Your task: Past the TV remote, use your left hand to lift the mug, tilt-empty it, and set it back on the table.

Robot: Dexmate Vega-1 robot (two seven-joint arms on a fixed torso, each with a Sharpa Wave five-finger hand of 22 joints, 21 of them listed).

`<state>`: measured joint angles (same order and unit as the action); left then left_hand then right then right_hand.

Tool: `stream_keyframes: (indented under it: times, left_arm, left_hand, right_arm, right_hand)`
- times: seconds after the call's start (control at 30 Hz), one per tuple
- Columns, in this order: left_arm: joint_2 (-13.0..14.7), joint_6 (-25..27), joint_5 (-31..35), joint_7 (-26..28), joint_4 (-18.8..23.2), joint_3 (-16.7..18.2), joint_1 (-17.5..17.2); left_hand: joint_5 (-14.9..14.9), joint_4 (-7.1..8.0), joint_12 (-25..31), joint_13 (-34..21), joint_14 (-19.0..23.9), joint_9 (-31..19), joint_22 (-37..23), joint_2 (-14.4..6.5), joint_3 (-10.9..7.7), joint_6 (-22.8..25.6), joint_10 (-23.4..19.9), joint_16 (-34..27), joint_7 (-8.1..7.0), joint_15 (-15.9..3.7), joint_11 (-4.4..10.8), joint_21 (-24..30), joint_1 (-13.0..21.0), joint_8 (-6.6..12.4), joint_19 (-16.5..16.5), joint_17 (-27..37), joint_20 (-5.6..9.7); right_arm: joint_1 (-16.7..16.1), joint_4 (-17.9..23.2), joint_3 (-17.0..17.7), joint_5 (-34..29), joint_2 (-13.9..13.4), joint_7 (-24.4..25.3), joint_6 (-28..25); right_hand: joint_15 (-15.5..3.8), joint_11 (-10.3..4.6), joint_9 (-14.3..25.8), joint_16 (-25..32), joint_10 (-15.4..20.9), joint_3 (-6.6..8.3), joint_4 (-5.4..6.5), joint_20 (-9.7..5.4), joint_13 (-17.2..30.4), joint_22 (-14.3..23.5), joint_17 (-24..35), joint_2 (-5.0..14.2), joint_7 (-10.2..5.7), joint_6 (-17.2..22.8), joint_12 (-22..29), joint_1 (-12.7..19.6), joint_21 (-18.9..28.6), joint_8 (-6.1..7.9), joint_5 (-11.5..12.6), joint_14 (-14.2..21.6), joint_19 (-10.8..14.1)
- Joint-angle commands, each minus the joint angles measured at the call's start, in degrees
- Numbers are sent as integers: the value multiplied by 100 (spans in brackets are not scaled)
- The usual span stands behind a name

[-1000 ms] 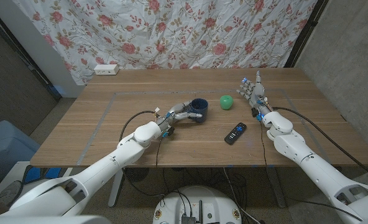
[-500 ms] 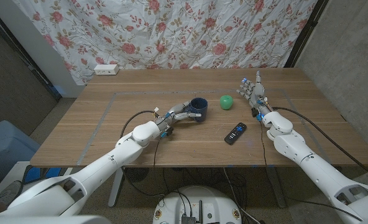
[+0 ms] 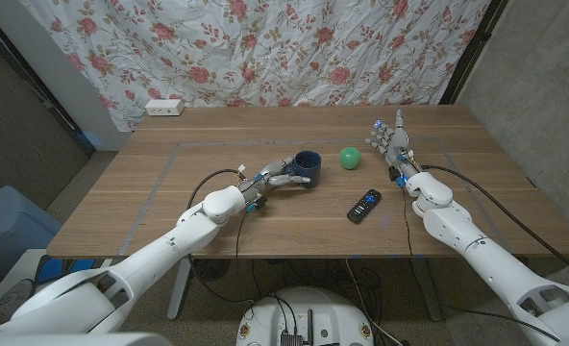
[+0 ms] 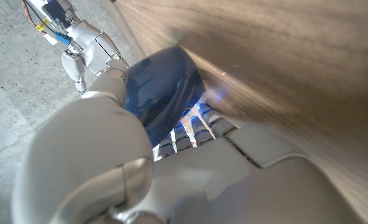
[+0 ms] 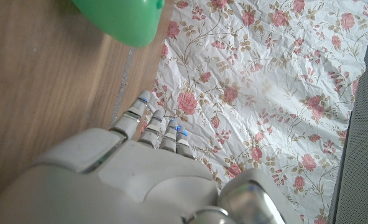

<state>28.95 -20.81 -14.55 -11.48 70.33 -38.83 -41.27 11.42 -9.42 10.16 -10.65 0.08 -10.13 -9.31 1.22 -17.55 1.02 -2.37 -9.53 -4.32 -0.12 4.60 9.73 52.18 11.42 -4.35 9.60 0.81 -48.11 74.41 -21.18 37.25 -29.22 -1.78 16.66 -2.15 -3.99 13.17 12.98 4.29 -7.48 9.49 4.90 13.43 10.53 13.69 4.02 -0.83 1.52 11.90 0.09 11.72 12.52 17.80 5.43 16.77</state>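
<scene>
A dark blue mug (image 3: 307,168) stands on the wooden table (image 3: 150,207), past the black TV remote (image 3: 364,205). My left hand (image 3: 275,176) is at the mug's near left side and is opening to let go of it. In the left wrist view the thumb and fingers (image 4: 190,127) are still around the mug (image 4: 162,87), which looks to rest on the wood. My right hand (image 3: 390,142) stands at the table's right, fingers apart and pointing away from me, holding nothing.
A green ball (image 3: 350,157) lies just right of the mug, between it and my right hand, and it shows large in the right wrist view (image 5: 119,18). A white power strip (image 3: 164,108) sits at the far left edge, before a floral curtain.
My left forearm has shifted slightly to the left. The mug, ball, remote and right hand have not moved.
</scene>
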Motion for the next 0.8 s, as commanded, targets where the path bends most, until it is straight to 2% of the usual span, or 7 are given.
stream_keyframes:
  times: [0.03,0.3,0.43,0.47,0.63,0.7,0.8]
  left_arm:
    - [31,-135,-106,-180,-84,55,61]
    - [50,-161,-224,-317,-127,104,100]
    - [112,-116,-327,-452,-67,134,101]
    - [132,-100,-357,-489,-45,143,97]
    - [243,-50,-502,-607,104,223,55]
    - [289,-41,-572,-653,169,265,33]
    - [364,-26,-669,-796,232,302,40]
  left_hand:
    - [-41,29,2,4,-190,-5,-21,115,84,-140,187,-7,38,34,-18,-7,-83,-25,224,12,10]
    - [-76,64,-19,28,-526,2,-22,199,175,-331,547,3,170,119,-32,-12,-258,-42,614,13,15]
    - [-99,90,-30,38,-854,5,-24,244,244,-650,882,2,267,206,-163,-18,-424,-86,1026,17,28]
    - [-106,101,-19,40,-990,5,-25,256,271,-864,1002,-4,282,235,-186,-12,-499,-113,1205,19,29]
    - [-119,160,-29,41,-1447,6,-30,239,325,-1129,1415,0,319,293,-263,-24,-774,-102,1814,22,-44]
    - [-118,168,-16,41,-1517,6,-31,229,328,-1175,1446,-2,342,305,-273,-27,-818,-107,1919,22,-51]
    - [-121,193,-24,42,-1788,6,-34,217,351,-1347,1702,0,376,341,-373,-27,-998,-120,2260,23,-70]
  right_arm:
    - [-1,0,0,0,-1,2,-1]
    - [0,0,0,-1,-1,3,0]
    - [0,-1,0,0,-1,1,0]
    - [0,-4,-1,-2,0,1,2]
    - [1,-5,-1,-1,1,0,3]
    - [1,-5,-1,-1,1,0,2]
    - [1,-6,-1,-1,1,0,3]
  right_hand:
    - [-30,-18,27,27,13,1,39,-17,27,10,21,289,-7,39,34,-53,30,29,34,38,31]
    - [-29,-14,27,27,19,0,39,-14,27,9,21,287,-1,39,36,-53,30,29,34,39,31]
    - [-26,-11,27,27,14,0,39,-17,27,10,21,287,-9,41,34,-53,30,30,34,38,32]
    - [-28,-12,27,27,15,0,39,-15,27,10,21,287,-4,40,34,-53,30,30,34,38,33]
    - [-26,-20,27,28,23,1,39,-15,28,10,21,288,-6,38,38,-54,28,29,34,40,28]
    - [-30,-18,27,27,21,1,39,-16,27,9,21,288,-10,37,37,-53,29,28,34,39,29]
    - [-23,-9,27,26,12,0,39,-15,27,10,21,287,-7,39,33,-54,28,29,34,37,27]
